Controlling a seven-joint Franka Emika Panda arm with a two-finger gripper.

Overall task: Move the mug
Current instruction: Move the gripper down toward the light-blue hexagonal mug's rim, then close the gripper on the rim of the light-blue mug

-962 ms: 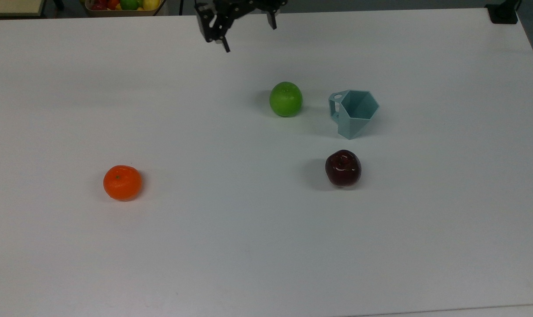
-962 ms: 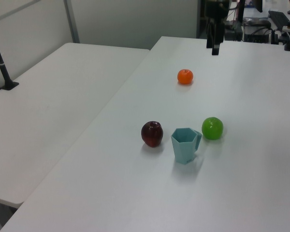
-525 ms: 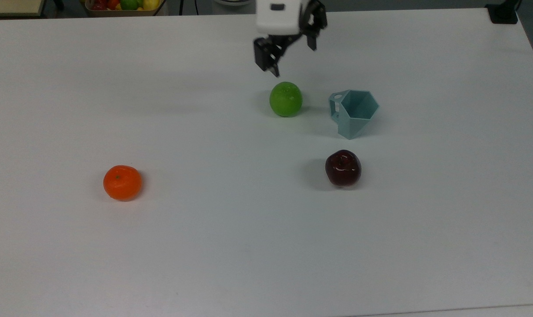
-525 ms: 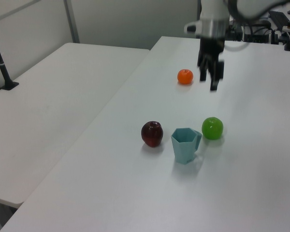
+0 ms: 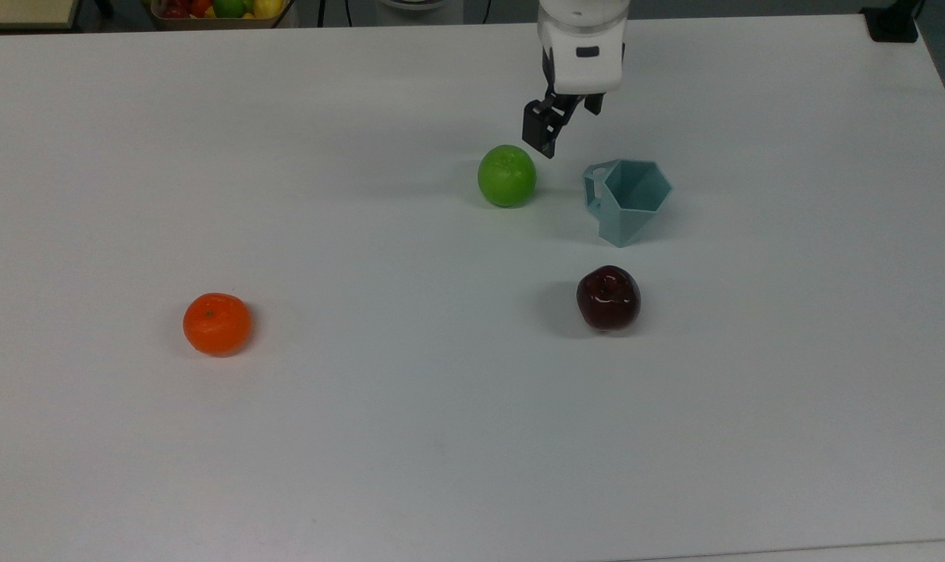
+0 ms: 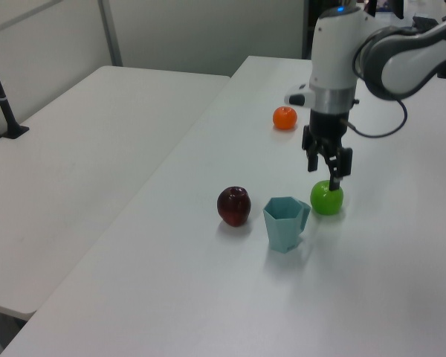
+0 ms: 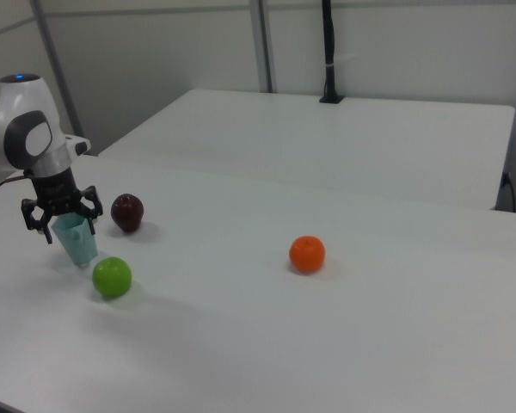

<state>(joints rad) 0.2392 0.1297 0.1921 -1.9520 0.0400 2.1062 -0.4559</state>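
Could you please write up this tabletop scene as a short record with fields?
surface: white table
mug: pale teal faceted mug, upright, handle toward the top view's left
green apple, to the top view's left of the mug
red apple, nearer the top view's bottom edge than the mug
orange, far off to the top view's left
gripper, open, in the air near the mug, holding nothing

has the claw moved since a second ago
Yes. In the top view the claw has travelled from the table's far edge toward the top view's right and nearer, now hanging open between the green apple and the mug.
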